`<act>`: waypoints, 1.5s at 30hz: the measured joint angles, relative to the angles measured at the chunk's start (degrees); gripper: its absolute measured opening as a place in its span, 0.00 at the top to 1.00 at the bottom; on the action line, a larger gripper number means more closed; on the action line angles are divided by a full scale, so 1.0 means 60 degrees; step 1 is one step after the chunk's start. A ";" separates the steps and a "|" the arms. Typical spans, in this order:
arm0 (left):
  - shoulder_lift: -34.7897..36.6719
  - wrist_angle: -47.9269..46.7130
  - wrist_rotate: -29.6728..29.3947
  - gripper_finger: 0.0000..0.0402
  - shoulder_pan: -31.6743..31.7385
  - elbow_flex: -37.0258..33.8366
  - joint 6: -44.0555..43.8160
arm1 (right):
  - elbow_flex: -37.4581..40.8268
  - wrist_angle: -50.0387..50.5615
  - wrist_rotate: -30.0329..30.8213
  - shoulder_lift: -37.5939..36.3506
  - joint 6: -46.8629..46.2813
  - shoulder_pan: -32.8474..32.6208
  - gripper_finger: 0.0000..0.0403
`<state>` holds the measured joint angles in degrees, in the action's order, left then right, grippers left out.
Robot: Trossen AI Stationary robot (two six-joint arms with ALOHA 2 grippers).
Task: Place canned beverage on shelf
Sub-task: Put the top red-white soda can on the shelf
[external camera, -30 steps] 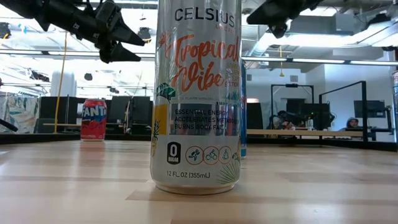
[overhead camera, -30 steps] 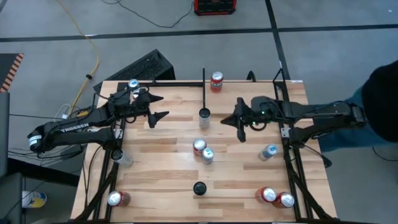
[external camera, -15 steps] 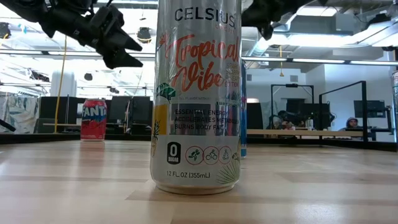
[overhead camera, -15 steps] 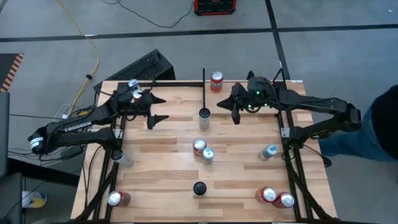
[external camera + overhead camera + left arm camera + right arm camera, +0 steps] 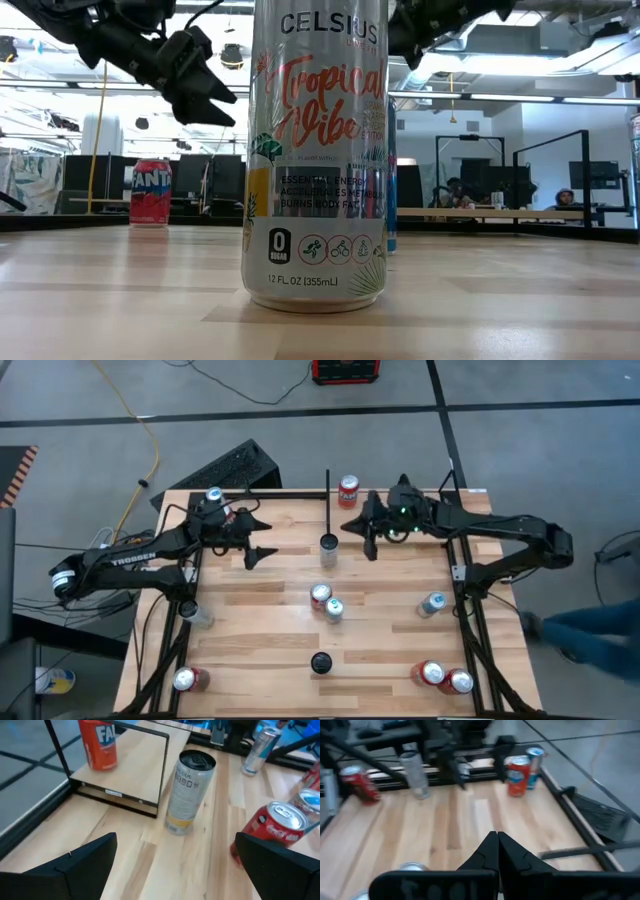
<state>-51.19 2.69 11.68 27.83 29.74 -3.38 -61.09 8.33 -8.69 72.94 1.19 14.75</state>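
The shelf's light wood (image 5: 295,510) lies along the table's far edge, split by a thin black divider bar (image 5: 327,500). An orange Fanta can (image 5: 348,491) stands upright on it right of the bar. A silver can (image 5: 328,547) (image 5: 189,792) stands at the bar's near end. My left gripper (image 5: 265,537) (image 5: 175,870) hovers open left of that can, facing it. My right gripper (image 5: 352,532) (image 5: 496,851) hangs shut just right of the bar, above the wood, with nothing in it.
A tall Celsius can (image 5: 318,150) fills the low view. Two cans (image 5: 326,602) stand mid-table, a dark one (image 5: 320,662) near the front. Red cans (image 5: 444,677) sit front right, another (image 5: 186,679) front left. A person (image 5: 585,630) passes on the right.
My right gripper has swung toward the far edge and left, up to the divider bar, staying shut. My left gripper has sunk a little and edged toward the silver can, still open. No can has moved.
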 joint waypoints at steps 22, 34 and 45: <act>0.0242 -0.2409 -0.0197 0.03 -0.1294 0.1997 -0.1076 | 0.1573 0.0412 0.2075 -0.1427 -0.0139 -0.3381 0.94; -0.2018 0.1143 -0.0667 0.03 -0.4582 0.2036 0.1067 | 0.2304 -0.0019 0.2824 -0.2318 -0.0259 -0.3836 0.93; -0.5336 0.3051 0.2263 0.03 -0.3730 0.2794 0.1754 | 0.2307 0.0301 0.2782 -0.2119 -0.0444 -0.3829 0.93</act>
<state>-83.20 21.00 25.25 5.45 46.50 7.14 -47.24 10.14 8.01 60.23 -1.48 -8.23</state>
